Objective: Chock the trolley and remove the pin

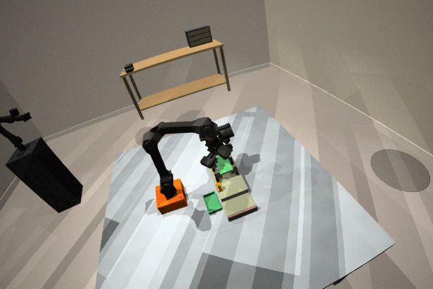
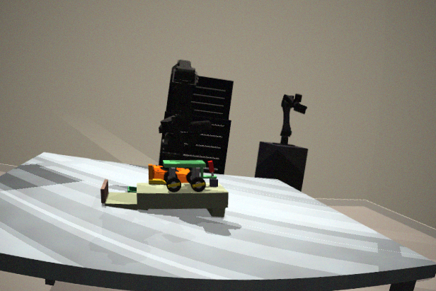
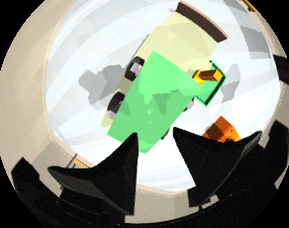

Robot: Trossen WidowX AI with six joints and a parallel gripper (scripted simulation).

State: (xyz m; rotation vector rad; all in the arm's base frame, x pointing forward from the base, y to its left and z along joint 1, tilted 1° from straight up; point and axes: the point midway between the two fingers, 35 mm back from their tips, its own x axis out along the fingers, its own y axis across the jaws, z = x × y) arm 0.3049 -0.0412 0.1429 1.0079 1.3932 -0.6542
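The trolley with its green top (image 1: 224, 165) (image 2: 184, 163) (image 3: 151, 94) stands on the pale ramp (image 1: 235, 186) (image 2: 180, 201) (image 3: 188, 37). The red-headed stop pin (image 2: 211, 166) stands at its uphill end; the wrist view does not show it. The yellow chock (image 1: 218, 186) (image 2: 156, 181) (image 3: 199, 77), orange handle up, sits at the ramp's robot-side edge, close downhill of a wheel on that side; contact cannot be made out. The green tray (image 1: 212, 203) (image 2: 132, 189) (image 3: 218, 90) lies beside the ramp. My gripper (image 1: 216, 159) (image 3: 155, 133) is open and empty, above the trolley's uphill part.
A brown end board (image 1: 242, 213) (image 2: 105, 191) (image 3: 201, 21) closes the ramp's low end. The orange robot base (image 1: 171, 197) (image 3: 222, 130) stands on the table beyond the tray. A wooden shelf and a second arm on a black pedestal are in the background.
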